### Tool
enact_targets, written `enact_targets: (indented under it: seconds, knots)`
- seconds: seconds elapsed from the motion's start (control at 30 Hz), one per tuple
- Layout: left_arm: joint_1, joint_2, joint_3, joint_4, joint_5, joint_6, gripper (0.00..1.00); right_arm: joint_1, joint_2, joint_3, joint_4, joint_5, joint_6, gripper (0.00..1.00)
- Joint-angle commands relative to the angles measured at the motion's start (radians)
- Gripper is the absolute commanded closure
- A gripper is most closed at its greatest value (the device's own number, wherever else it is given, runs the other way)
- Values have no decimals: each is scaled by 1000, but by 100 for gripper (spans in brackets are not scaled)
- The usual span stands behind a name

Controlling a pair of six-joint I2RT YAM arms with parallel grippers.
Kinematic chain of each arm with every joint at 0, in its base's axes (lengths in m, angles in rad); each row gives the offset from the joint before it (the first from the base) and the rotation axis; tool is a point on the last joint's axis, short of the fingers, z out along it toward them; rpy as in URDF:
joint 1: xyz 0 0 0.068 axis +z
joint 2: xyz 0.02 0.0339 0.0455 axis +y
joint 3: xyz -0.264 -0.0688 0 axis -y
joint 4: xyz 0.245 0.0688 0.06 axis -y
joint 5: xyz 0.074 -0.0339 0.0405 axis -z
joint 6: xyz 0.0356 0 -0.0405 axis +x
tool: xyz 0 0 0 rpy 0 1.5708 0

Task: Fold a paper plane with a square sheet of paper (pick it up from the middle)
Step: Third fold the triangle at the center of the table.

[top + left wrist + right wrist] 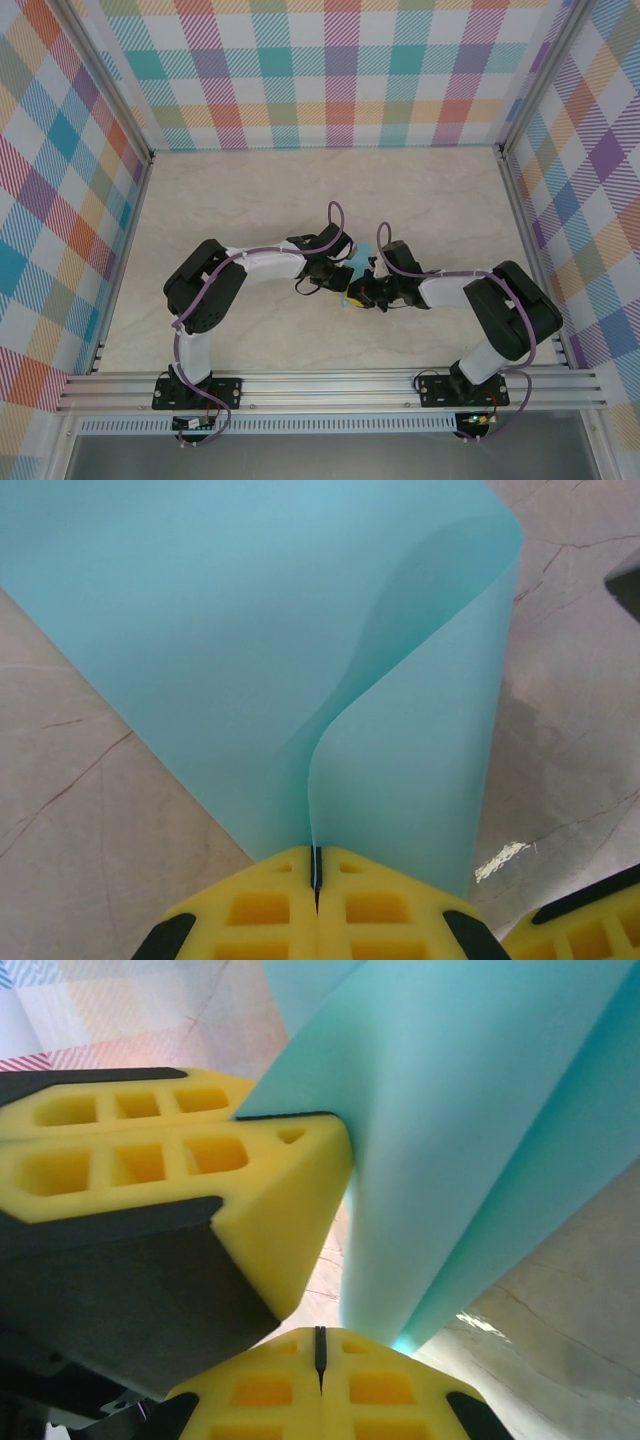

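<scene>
The square sheet of paper (250, 630) is light teal and hangs above the table, bent into a loose curl with one flap standing up on the right. My left gripper (317, 870) is shut on its lower edge, and the sheet runs into the seam between the yellow pads. From above, both grippers meet at the table's middle, left gripper (345, 278) and right gripper (362, 295), with a bit of the paper (363, 253) showing above them. My right gripper (320, 1345) is shut with a bare seam. The paper (470, 1140) comes down just right of its tip. The left fingers (150, 1160) clamp the sheet at upper left.
The tabletop (250, 200) is pale marble-patterned. Plaid walls (340, 70) close in the back and both sides. An aluminium rail (330, 385) with both arm bases runs along the near edge. One of my right gripper's yellow fingers (590, 930) sits at the lower right of the left wrist view.
</scene>
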Motion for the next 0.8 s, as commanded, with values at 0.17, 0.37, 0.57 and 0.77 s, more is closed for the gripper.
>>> enact_targets:
  seconds: [0.17, 0.37, 0.57, 0.77]
  knots:
    - [13, 45, -1, -31, 1, 23, 97, 7, 63, -25, 83, -2, 6, 97]
    - [14, 48, 3, -40, -3, 26, 97, 7, 97, -33, 89, 6, 0, 97]
    - [14, 46, 3, -44, -7, 27, 98, 7, 68, -35, 75, 1, 0, 97]
    - [14, 50, 7, -44, -7, 27, 97, 7, -13, -46, 66, -12, -4, 97]
